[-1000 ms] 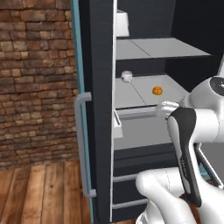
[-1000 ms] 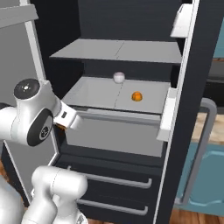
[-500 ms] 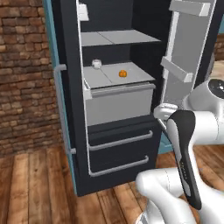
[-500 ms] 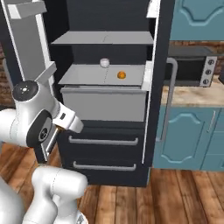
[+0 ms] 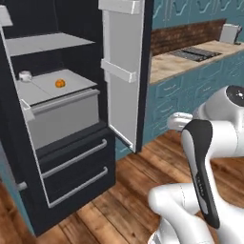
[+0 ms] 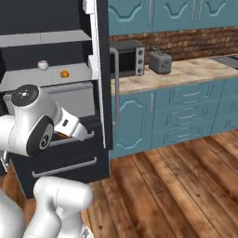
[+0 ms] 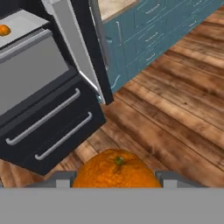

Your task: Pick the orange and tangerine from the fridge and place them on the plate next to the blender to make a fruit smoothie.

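Note:
A large orange (image 7: 114, 169) with a green stalk sits between my gripper's (image 7: 114, 176) two fingertips (image 7: 59, 178), which are shut on it above the wooden floor. The dark fridge (image 5: 71, 157) stands open on the left, its white-lined door (image 5: 125, 71) swung out. A small tangerine (image 5: 59, 83) lies on the grey middle shelf, also seen as the tangerine (image 6: 64, 73) from the right side and the tangerine (image 7: 3, 29) at the hand view's top left. In the right base view my hand is low in front of the fridge (image 6: 65, 158) drawers. The plate and the blender are out of view.
A small white round thing (image 5: 25, 75) lies left of the tangerine. A toaster oven (image 6: 125, 58) and a toaster (image 6: 160, 62) stand on the wooden counter (image 6: 195, 69) over teal cabinets. A stovetop (image 5: 195, 53) lies further along. Wooden floor (image 6: 176, 186) stretches to the right.
The whole picture has swung right as the base turned: the fridge slid left and the counter with its appliances came into view. The grip on the orange is unchanged.

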